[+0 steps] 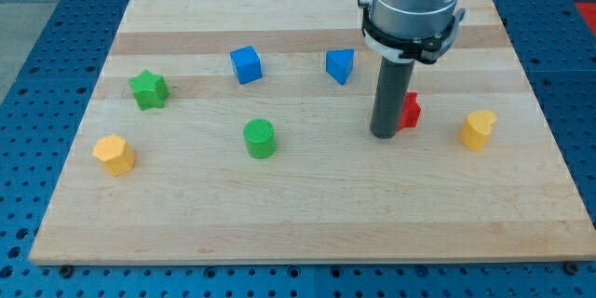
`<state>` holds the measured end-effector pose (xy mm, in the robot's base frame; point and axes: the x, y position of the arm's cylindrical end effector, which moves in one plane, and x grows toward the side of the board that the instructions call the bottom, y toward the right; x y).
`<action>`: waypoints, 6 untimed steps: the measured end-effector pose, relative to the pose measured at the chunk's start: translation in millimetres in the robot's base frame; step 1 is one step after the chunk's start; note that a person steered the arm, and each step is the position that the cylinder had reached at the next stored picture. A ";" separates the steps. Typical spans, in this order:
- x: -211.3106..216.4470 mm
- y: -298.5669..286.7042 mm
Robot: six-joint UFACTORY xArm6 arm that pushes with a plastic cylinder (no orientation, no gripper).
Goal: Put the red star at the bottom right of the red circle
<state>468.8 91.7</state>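
One red block (410, 110) shows just right of my rod, on the board's right half. The rod hides its left part, so I cannot tell whether it is the star or the circle. No second red block shows; the arm's body may cover it. My tip (385, 136) rests on the board, touching or nearly touching the red block's left side.
On the wooden board (307, 233) lie a green star (148, 89) at the left, a blue cube (246, 64), a blue wedge-like block (341, 65), a green cylinder (260, 138), a yellow block (115, 154) at the lower left and a yellow block (478, 129) at the right.
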 end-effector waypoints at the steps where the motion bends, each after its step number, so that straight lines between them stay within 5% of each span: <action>1: -24.4 4.1; 2: -65.3 4.3; 4: -5.0 4.7; 6: -35.1 28.4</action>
<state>433.6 120.2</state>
